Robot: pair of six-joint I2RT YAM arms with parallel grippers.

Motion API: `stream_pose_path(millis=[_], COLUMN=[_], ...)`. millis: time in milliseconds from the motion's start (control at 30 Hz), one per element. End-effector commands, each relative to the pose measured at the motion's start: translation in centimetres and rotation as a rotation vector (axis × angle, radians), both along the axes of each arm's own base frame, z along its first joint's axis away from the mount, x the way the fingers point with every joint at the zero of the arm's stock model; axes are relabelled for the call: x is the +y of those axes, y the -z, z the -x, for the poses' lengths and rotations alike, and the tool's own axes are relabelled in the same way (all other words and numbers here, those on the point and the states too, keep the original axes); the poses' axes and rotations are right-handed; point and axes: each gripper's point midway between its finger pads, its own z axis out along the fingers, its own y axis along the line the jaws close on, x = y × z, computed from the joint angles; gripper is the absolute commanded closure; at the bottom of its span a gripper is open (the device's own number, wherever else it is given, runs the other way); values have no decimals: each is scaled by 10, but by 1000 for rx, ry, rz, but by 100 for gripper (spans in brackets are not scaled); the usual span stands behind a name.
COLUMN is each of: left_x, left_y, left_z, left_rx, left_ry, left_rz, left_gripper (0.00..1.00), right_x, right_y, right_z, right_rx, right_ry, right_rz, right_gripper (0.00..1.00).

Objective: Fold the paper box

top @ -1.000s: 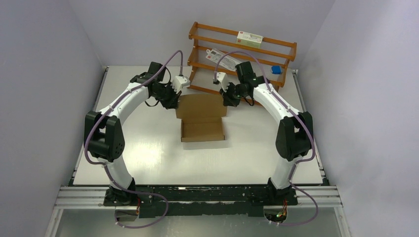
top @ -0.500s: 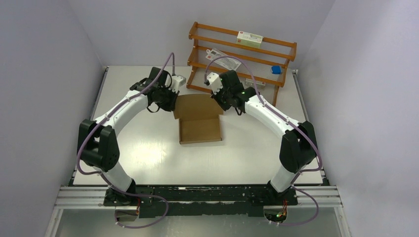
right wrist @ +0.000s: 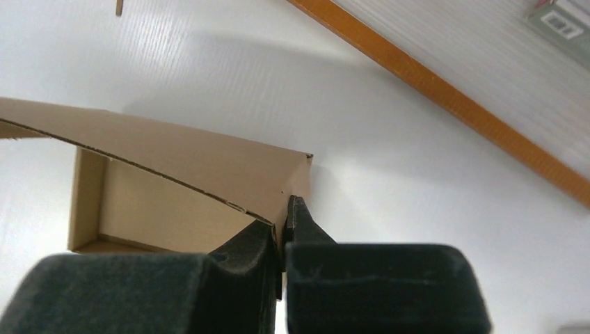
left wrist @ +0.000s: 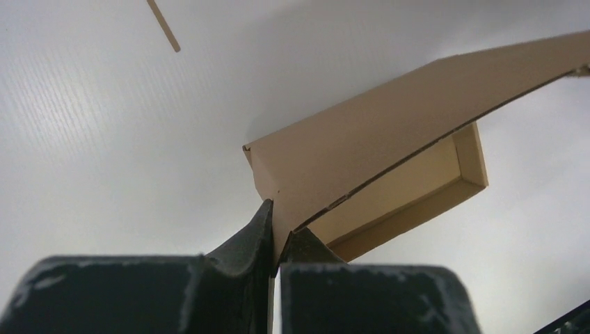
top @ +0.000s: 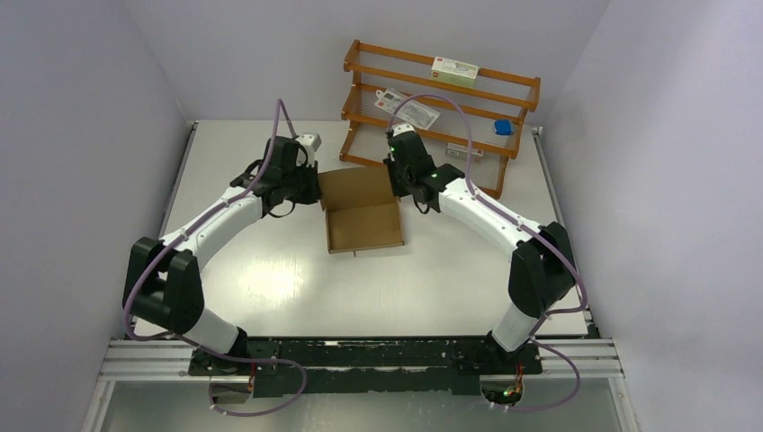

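A: L gripper (left wrist: 275, 217), R gripper (right wrist: 285, 209)?
B: Both pinched shut on the lid flap's (left wrist: 362, 132) outer corners, one each.
A: Changed?
B: Wrists swung in behind; flap stands steeper now. Paper box (top: 364, 227) sits mid-table (top: 270, 270), tray uncovered. Prob. closing fold starting.

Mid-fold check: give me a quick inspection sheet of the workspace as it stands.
Surface: white table, glossy.
Job's things: paper box at centre, tray formed, lid flap lifted.
Clutter: white carton, printed packet, blue item, all on the wooden rack at the back.
Grippers: left gripper jaws shut on the flap's left corner; right gripper shut on its right corner.
Cables: purple cables follow both arms, away from the box.
Surroundings: plain walls.
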Motion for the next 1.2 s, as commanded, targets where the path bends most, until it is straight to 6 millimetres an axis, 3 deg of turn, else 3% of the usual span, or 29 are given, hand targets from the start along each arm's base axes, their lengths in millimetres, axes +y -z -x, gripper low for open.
stream_pose_path(millis=[0,300,667,833,1167], left_x=[-46,-57,-71,-54,-26], left_y=[-58,-75,-79,-71,-42], left_z=[-14,-22,-22,-23,-19], left_rx=[-159,-219,-226,-263,-248], left_ry=[4,-107,-144,-153,-160], left_rz=[259,384,466,328,204], left_gripper=[95,94,92,84,62], right_x=[46,58,49,45,37], right_y=[-18,-18,-9,2,27], right_z=[7,3,-13,-17,-17], right_rx=[9,14,-60,-77,-6], right_ry=[79,217,373,306,170], right_rz=[-235,-364,-380,-283,-255], right_gripper=[100,100,100,100,84])
